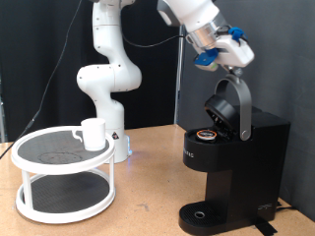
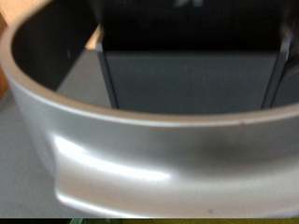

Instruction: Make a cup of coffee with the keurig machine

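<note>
We see the claw (image 1: 228, 65) at the upper right of the exterior view, set against the top edge of the raised lid (image 1: 232, 106) of the black boxy keurig machine (image 1: 236, 162); its fingers are closed. In the wrist view a broad curved silver rim (image 2: 140, 140) of that lid fills most of the picture, very close and blurred, with the dark machine body behind it. The lid stands tilted up and back, leaving the brew chamber open, and a small round pod with a dark top (image 1: 207, 137) sits in the opening. Below, the round drip tray base (image 1: 202, 213) has nothing on it, with open air between it and the brew head. Well apart, on the left of the exterior view, the small plain white ceramic cup (image 1: 94, 133) stands upright on the top tier of a white two-tier round rack (image 1: 30, 202), near its far right rim. The wooden surface (image 1: 148, 187) between rack and machine gives free room. The white arm's base column (image 1: 106, 69) rises behind the rack.
</note>
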You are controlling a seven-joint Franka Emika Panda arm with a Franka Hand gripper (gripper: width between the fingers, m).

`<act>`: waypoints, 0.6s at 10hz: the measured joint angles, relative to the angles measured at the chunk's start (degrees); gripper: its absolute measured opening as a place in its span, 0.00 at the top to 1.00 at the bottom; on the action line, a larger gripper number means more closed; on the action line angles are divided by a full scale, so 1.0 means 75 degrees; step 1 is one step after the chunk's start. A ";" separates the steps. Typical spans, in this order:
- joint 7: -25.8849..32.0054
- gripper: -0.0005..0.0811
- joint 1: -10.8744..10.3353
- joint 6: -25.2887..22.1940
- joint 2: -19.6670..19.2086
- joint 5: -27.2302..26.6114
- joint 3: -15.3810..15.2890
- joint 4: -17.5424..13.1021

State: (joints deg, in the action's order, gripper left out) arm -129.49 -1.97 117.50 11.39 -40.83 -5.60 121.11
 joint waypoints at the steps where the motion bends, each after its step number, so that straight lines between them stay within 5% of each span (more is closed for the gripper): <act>1: 0.0053 0.99 0.0085 0.0004 0.0053 0.0199 0.0059 0.0086; 6: 0.0156 0.99 0.0513 0.0511 0.0161 0.1175 0.0158 0.0630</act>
State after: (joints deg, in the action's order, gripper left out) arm -128.32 1.88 121.33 12.59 -32.02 -4.42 125.83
